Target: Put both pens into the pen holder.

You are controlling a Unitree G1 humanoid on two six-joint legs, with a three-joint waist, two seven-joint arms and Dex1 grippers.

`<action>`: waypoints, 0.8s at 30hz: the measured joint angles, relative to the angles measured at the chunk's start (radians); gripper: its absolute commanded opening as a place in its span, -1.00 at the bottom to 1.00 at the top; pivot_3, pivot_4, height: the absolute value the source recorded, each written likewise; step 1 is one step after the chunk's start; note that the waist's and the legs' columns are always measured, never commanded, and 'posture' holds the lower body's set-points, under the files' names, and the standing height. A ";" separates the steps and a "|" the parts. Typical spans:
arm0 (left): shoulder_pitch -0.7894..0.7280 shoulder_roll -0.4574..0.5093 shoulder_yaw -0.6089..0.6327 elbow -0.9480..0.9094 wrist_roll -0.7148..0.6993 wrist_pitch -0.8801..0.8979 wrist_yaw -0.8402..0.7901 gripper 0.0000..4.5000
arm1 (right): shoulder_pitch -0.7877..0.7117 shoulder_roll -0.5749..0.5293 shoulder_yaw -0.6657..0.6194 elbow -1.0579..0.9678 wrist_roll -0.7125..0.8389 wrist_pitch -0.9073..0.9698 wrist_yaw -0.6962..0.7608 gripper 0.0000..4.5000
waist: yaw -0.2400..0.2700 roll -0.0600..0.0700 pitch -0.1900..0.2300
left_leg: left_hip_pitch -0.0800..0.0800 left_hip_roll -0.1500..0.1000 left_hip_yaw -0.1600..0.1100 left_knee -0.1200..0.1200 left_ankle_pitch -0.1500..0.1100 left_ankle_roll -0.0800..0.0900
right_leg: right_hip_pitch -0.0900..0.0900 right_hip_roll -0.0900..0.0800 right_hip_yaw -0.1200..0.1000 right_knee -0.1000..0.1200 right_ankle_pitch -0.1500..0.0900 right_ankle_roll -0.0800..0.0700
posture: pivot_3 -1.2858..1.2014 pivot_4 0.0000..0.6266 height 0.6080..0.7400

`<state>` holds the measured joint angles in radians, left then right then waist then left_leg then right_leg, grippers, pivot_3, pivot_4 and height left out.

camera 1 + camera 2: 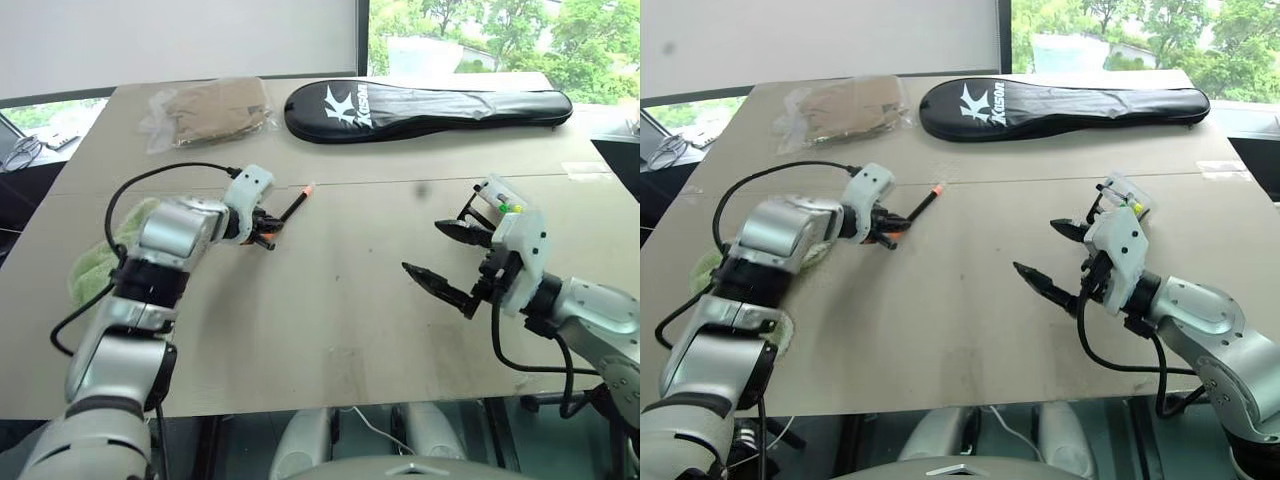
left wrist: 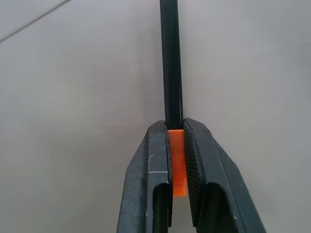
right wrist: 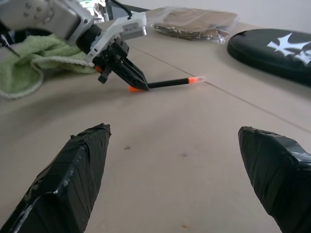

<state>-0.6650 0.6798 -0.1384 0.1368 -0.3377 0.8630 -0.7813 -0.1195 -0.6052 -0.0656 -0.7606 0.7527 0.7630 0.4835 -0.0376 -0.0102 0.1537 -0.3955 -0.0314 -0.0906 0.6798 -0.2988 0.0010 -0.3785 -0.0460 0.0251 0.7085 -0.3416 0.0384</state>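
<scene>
Pinching the orange-ended pen by its very tip, my left hand — left of centre — could let it swivel; right hand gapes empty.

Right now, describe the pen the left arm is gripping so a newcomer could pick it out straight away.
Start at the long black zipped racket case at the far edge of the wide tan table, then come nearer to the left pincer. Clamped there by one orange end is a slim black-barrelled marker pen. Its other orange tip points towards the case.
</scene>
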 measured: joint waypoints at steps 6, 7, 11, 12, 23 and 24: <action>0.224 0.012 0.179 -0.385 -0.150 -0.225 -0.158 -0.99 | -0.140 0.166 0.066 0.167 0.125 0.147 -0.093 1.00 | -0.009 -0.001 0.001 | 0.001 0.000 0.002 0.001 0.000 0.000 | 0.000 0.000 0.002 0.000 0.000 0.000 | 0.03 -0.52 1.00; 0.259 0.009 0.180 -0.432 -0.162 -0.244 -0.166 -0.99 | -0.171 0.189 0.067 0.204 0.135 0.159 -0.104 1.00 | -0.006 -0.001 0.001 | 0.001 0.000 0.001 0.001 0.000 0.000 | 0.000 0.000 0.001 0.000 0.000 0.000 | 0.03 -0.52 1.00; 0.358 0.000 0.167 -0.540 -0.149 -0.331 -0.170 -0.99 | -0.265 0.251 0.042 0.275 0.205 0.196 -0.143 1.00 | 0.005 -0.001 0.001 | -0.001 -0.001 -0.001 0.001 0.000 0.000 | 0.000 0.000 -0.002 0.000 0.000 0.000 | 0.03 -0.52 1.00; 0.367 0.000 0.167 -0.560 -0.145 -0.343 -0.167 -0.99 | -0.276 0.255 0.033 0.282 0.224 0.203 -0.148 1.00 | 0.005 -0.001 0.001 | -0.001 -0.001 -0.001 0.001 0.000 0.001 | 0.001 0.000 -0.002 0.000 0.000 0.000 | 0.03 -0.52 1.00; 0.431 0.001 0.127 -0.577 -0.093 -0.446 -0.167 -1.00 | -0.343 0.283 -0.032 0.312 0.413 0.256 -0.243 -0.79 | -0.006 -0.001 0.001 | -0.001 -0.001 0.000 0.001 -0.001 0.001 | 0.001 0.000 -0.001 0.001 0.000 0.000 | 0.03 -0.52 1.00; 0.434 -0.004 0.126 -0.562 -0.084 -0.466 -0.169 -1.00 | -0.343 0.291 -0.028 0.306 0.435 0.258 -0.247 -0.93 | -0.006 -0.001 0.001 | -0.001 0.000 0.000 0.001 -0.001 0.001 | 0.000 0.000 -0.001 0.001 0.000 0.000 | 0.03 -0.52 1.00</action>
<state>-0.2312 0.6757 -0.0124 -0.4247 -0.4213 0.3972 -0.9504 -0.4627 -0.3144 -0.0931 -0.4543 1.1873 1.0213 0.2368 -0.0439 -0.0108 0.1545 -0.3961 -0.0318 -0.0907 0.6805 -0.2993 0.0019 -0.3780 -0.0456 0.0240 0.7095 -0.3416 0.0384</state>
